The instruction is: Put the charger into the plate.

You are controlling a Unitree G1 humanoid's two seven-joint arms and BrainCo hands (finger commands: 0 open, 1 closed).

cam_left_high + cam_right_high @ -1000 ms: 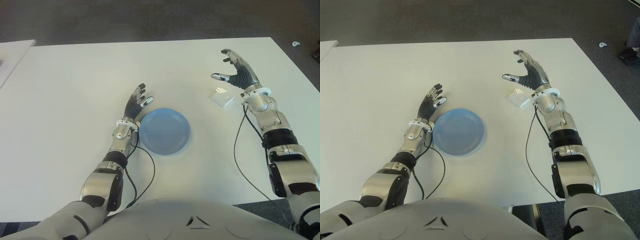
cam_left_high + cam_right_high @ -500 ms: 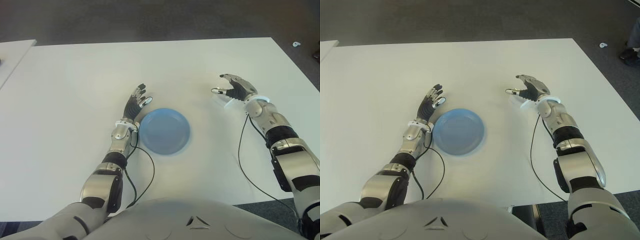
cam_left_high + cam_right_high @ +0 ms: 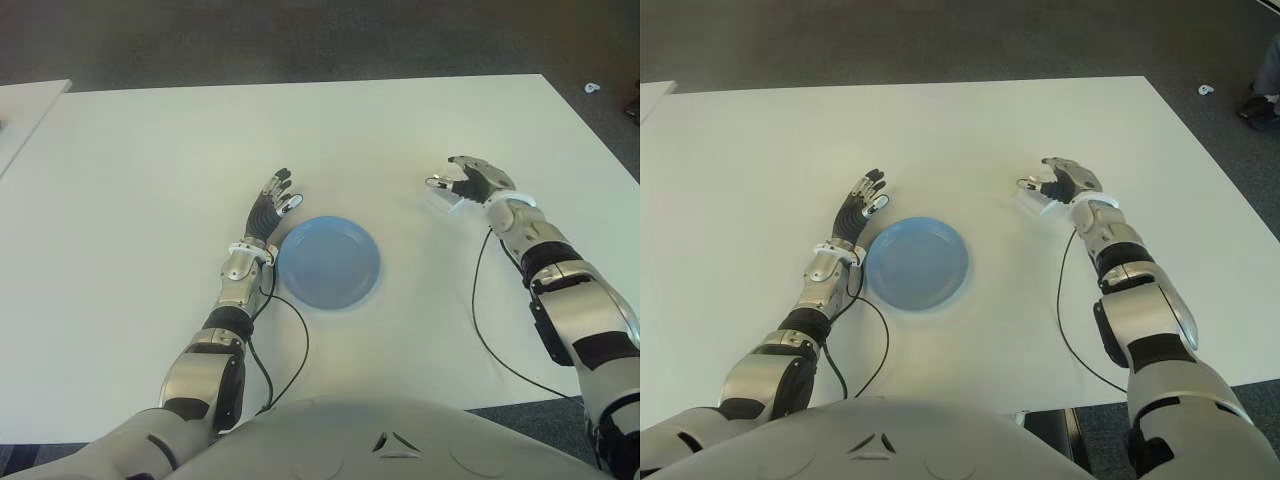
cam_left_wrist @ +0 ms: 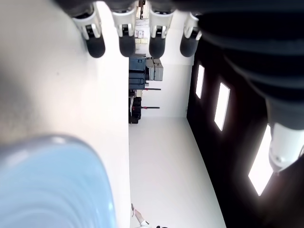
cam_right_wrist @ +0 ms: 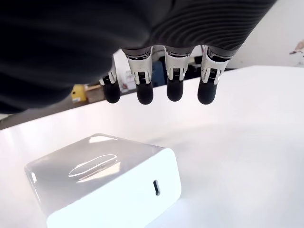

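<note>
The charger (image 5: 104, 180), a glossy white block with a small port on one side, lies on the white table (image 3: 150, 150) to the right of the plate. My right hand (image 3: 462, 180) arches just over it; its fingertips (image 5: 166, 88) hang above the block with a gap, touching nothing. Only a corner of the charger (image 3: 1031, 200) peeks out from under the hand in the eye views. The light blue plate (image 3: 330, 262) sits mid-table, empty. My left hand (image 3: 272, 200) shows at the plate's left rim, fingers (image 4: 126, 42) spread and holding nothing.
A black cable (image 3: 480, 320) trails from my right wrist across the table toward its near edge; another loops by my left forearm. A second white table (image 3: 25, 105) stands at the far left. Dark floor lies beyond the far edge.
My right hand came down from a raised, spread pose and moved nearer, its fingers now curved over the charger. The left hand, the plate and the charger have not moved.
</note>
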